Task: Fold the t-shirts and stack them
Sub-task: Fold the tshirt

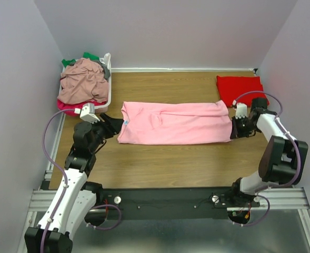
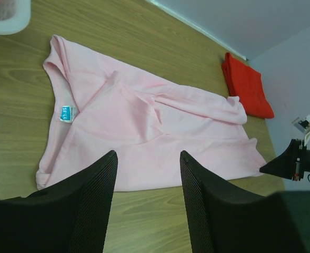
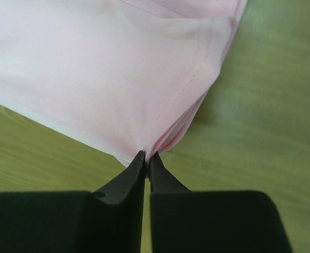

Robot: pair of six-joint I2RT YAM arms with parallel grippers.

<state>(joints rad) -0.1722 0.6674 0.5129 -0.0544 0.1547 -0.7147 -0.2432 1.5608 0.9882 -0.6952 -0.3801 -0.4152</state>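
At the far left the basket [image 1: 110, 89] holds the waiting heap, with a dusty rose tee [image 1: 83, 81] on top. We leave those alone for now.

Just in front of the basket, our left gripper [image 2: 147, 157] hangs over the table [image 1: 170, 163] with its jaws apart and nothing between them. It points at the middle of the pink tee's collar end. That tee lies mid-table as a long band. Its sides are already turned in and its blue label [image 2: 66, 113] faces up at the left end.

At the band's right end, our right gripper [image 3: 147, 155] is clamped on the near hem corner. The cloth is caught only at the very tips of the jaws.

We judge the step in hand to be pulling the hem corner straight. The crosswise fold can follow, and it goes well only if both ends are held alike. The left gripper should come down on the near collar-end corner and take every layer, not just the top one. We would lift low and evenly so the tucked sides do not spill open. We would keep the pull gentle too, because the right hold is thin and could slip. The ends should then meet edge on edge.

At the far right a red tee [image 1: 239, 87] lies folded, just behind the band's right end. It looks like the place for the stack.
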